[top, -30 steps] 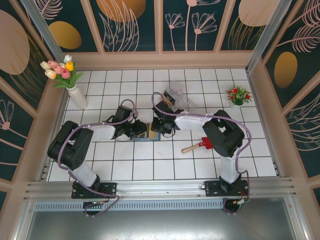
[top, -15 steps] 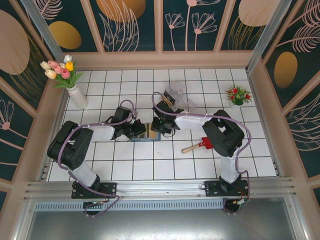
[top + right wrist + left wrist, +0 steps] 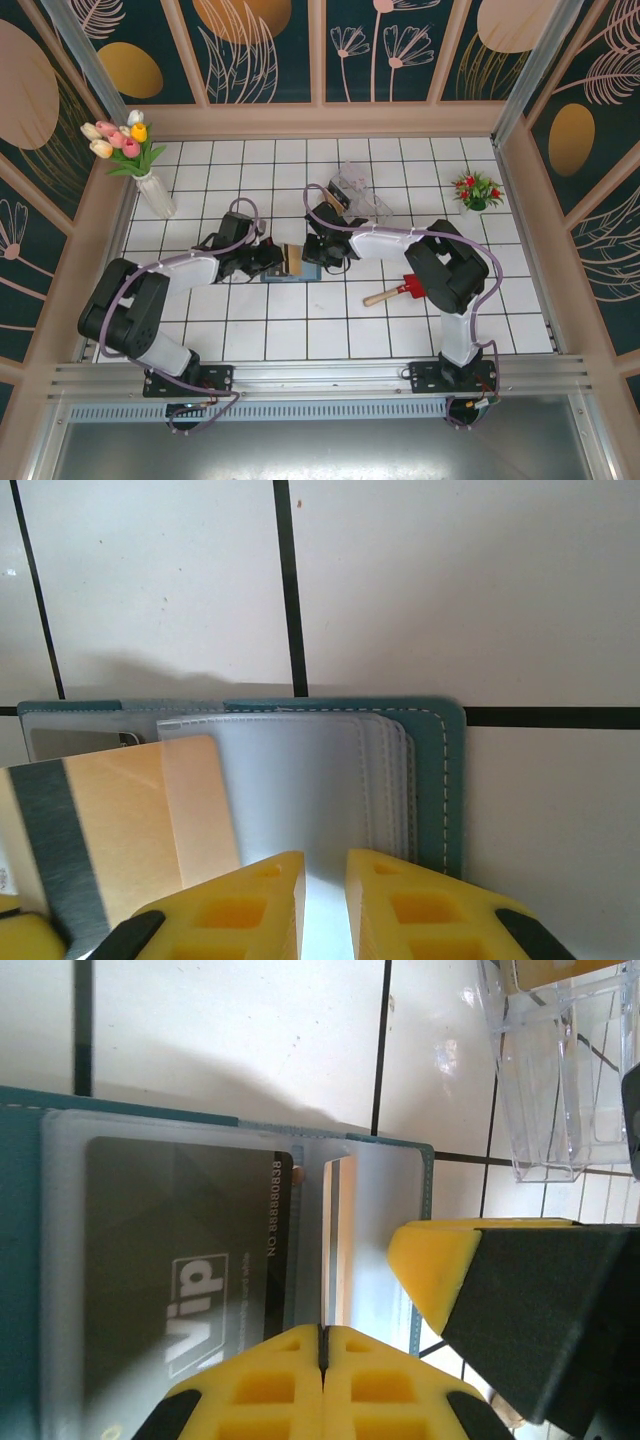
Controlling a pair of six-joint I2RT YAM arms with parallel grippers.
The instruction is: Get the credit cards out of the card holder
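Pulled leftward, left gripper (image 3: 322,1345) pinches tan card (image 3: 120,820) (right gripper (image 3: 325,880) part open at card holder (image 3: 440,780)).

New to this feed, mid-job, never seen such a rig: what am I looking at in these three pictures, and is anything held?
Two robot arms are bolted at the near edge of the table, each ending in a two-finger gripper. The wide picture looks down from above and behind: left arm on the left, right arm on the right. The other two come from wrist cameras, each showing its own fingers at the bottom. On the white tiled table are an open slate-blue card holder, a clear plastic box, a red toy shovel, a vase of tulips and a small flower pot. The left gripper is shut on the tan card, which sticks partly out of its sleeve. The right gripper is part open at the holder's clear sleeves. The dark grey card sits in its sleeve.
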